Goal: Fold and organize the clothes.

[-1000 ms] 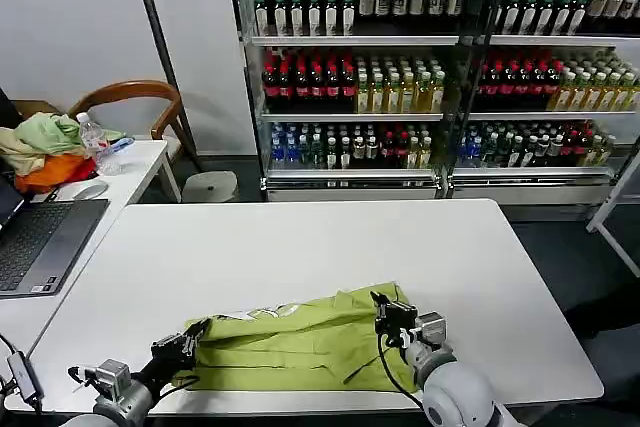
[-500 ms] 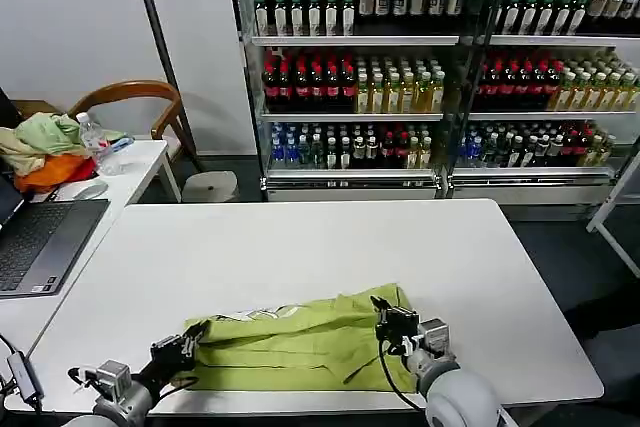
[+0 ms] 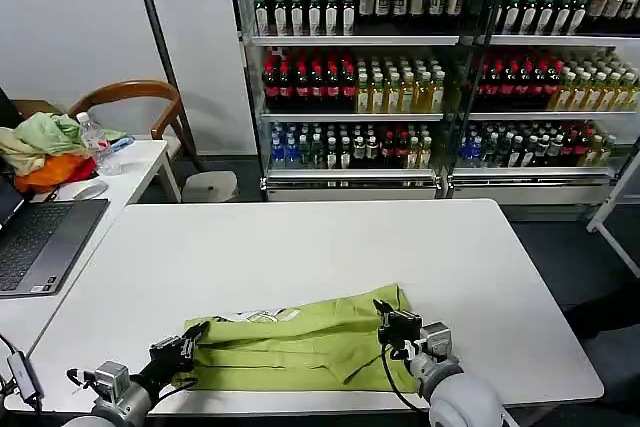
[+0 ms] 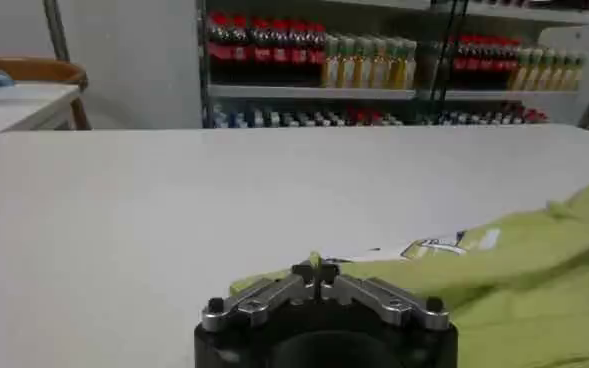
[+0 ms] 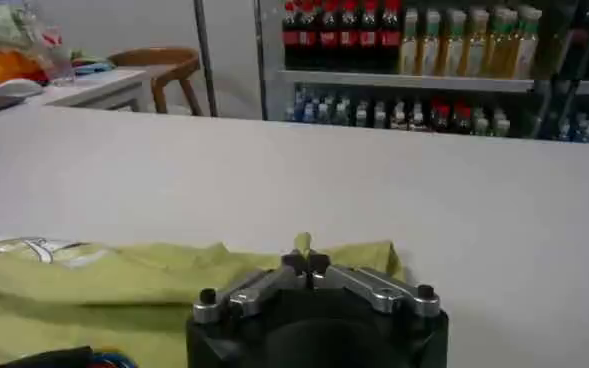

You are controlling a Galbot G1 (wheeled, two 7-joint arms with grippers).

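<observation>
Here, the lime yellow-green cotton T-shirt lies in a loose, half-folded band along the near edge of the white rectangular table, its small white print facing up near the far fold. Your left gripper sits low at the shirt's left end, fingers together and pinching a peak of green cloth. Your right gripper sits at the right end, likewise clamped on a raised tuck of fabric.

Judging from this, you are mid-fold, holding both ends of one edge. To do it well, move the two grippers together at one height and one pace, so the edge stays straight and taut. Lift just enough to clear the layers beneath, lay the edge down squarely on the shirt, and release only once the cloth rests flat.
</observation>
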